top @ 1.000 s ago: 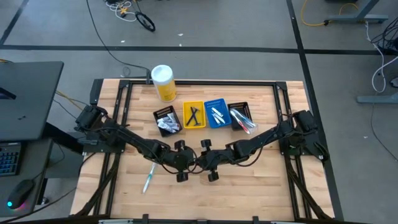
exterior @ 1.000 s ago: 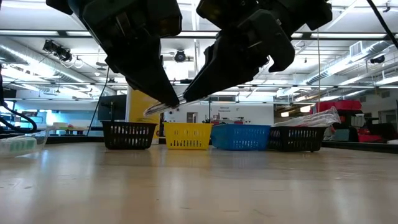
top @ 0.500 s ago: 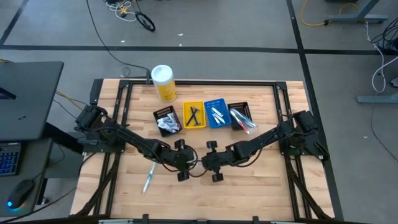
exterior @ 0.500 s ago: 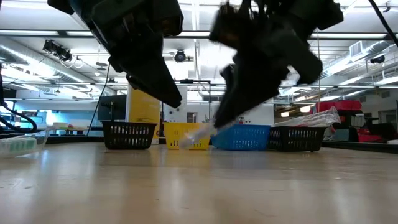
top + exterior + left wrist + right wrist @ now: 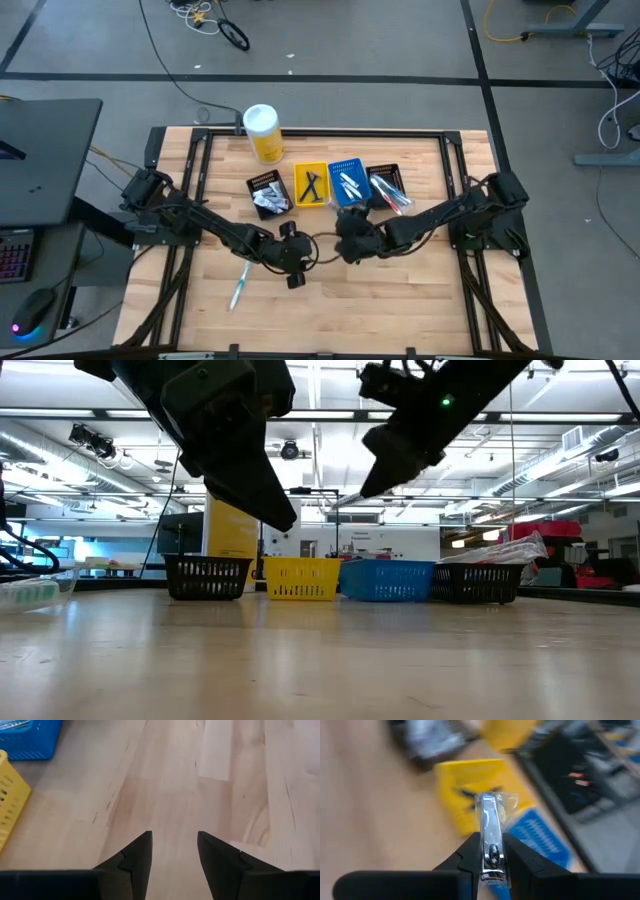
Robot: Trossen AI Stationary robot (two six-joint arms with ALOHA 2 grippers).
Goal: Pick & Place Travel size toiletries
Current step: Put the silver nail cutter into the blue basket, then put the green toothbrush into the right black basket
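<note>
The wooden table (image 5: 420, 300) carries a yellow canister (image 5: 263, 133) at its far edge and, in front of it, four small bins in a row: a black bin (image 5: 268, 193) at the left with white tubes in it, a yellow bin (image 5: 311, 184) holding dark-handled pieces, a blue bin (image 5: 347, 181) with pale items, and a second black bin (image 5: 386, 189) at the right with wrapped toothbrushes. One teal toothbrush (image 5: 238, 289) lies alone on the near left of the table.

Two arms meet at the middle. The left gripper (image 5: 173, 851) hangs over bare wood just near of the bins, its fingers apart with nothing between them. The right gripper (image 5: 491, 851) sits above the table near the blue bin, clamped on a shiny metal nail clipper (image 5: 490, 832) in a clear wrapper, which sticks out past the fingertips toward the yellow and blue bins.

The risks, as I judge them: the grip is on a slick, narrow, wrapped piece, so it could swivel or slide out before it is over a bin. The bins stand close together, so a release slightly off could drop it in the wrong one or on a rim. The two grippers are near each other, and a sideways swing could bump them.
</note>
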